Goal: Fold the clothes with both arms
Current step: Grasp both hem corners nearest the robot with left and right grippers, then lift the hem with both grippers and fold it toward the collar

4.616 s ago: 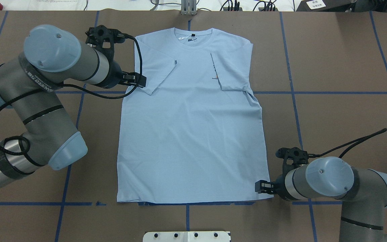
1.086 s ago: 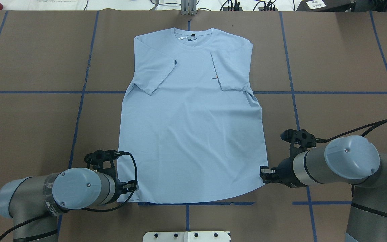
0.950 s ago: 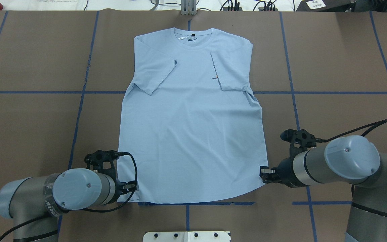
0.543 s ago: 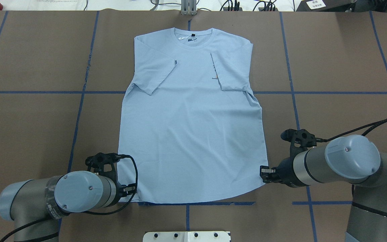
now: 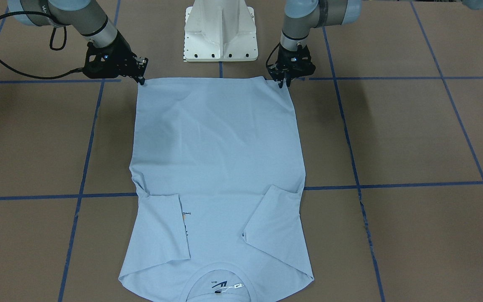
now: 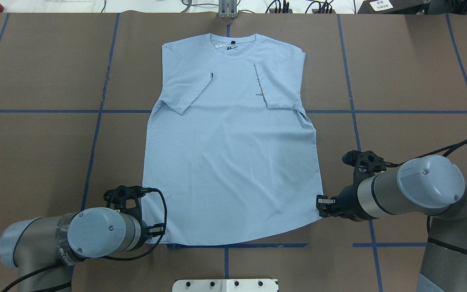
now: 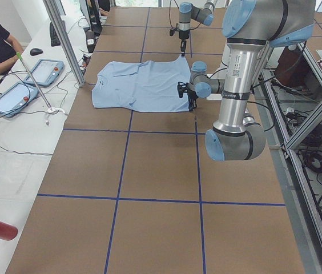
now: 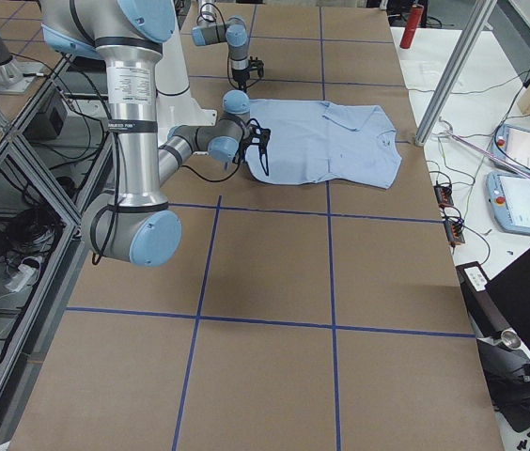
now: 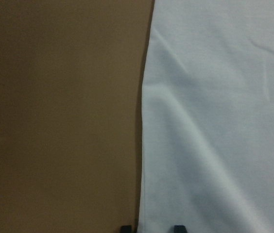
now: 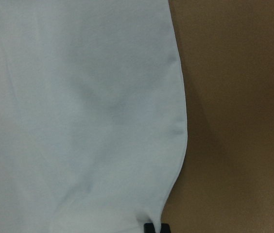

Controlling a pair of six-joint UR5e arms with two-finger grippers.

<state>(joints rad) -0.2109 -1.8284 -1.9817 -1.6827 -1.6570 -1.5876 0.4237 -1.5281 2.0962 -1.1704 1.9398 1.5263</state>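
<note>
At hem: my right gripper (image 6: 318,201) clamped on T-shirt (image 6: 229,162), nudged up; left gripper (image 6: 162,229) slid in, fingers apart astride edge, gotta close next.

Holds both arms low at the near side, left arm (image 6: 35,247) and right arm (image 6: 440,202) bent at the elbow, last links pointing inward toward each other and grippers turned downward. Shows left gripper (image 6: 158,229) with fingertips (image 9: 178,228) parted, jaws standing apart in the left wrist view. Shows right gripper (image 6: 319,201) with fingertips (image 10: 149,227) pinched together on a corner of the T-shirt (image 6: 233,162).
</note>
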